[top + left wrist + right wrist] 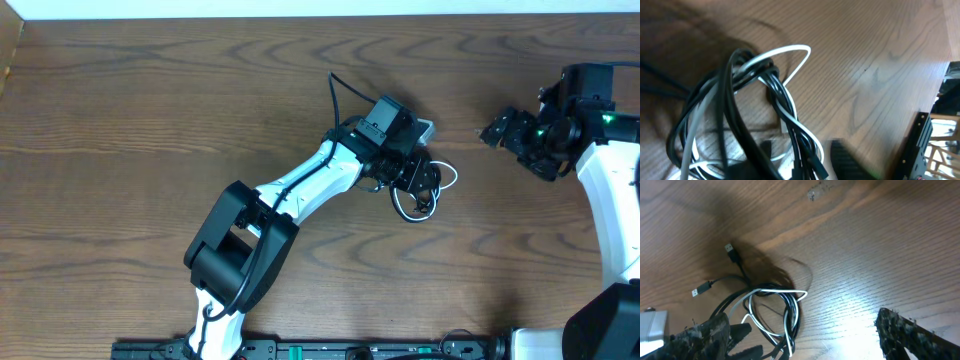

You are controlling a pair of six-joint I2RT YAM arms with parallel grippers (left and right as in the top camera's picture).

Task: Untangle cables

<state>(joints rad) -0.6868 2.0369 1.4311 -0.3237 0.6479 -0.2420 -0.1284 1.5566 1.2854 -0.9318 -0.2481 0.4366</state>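
Observation:
A thin black cord (785,102) and a white cord (801,50) hang looped together in one tangle above the wooden table. In the overhead view the tangle (428,190) sits at table centre under my left gripper (415,180). The left gripper (802,152) is closing, its fingers straddling strands of the bundle. The right wrist view shows the black loop (792,315), the white loop (772,291) and two free black plug ends (730,251) (698,290). My right gripper (497,130) is open and empty, up and to the right of the tangle, its fingers wide apart (802,327).
The wooden table (150,110) spreads bare to the left and back. The left arm (300,190) runs diagonally from the front edge to the centre. The right arm (600,170) stands along the right side. A small mark (815,194) shows on the wood.

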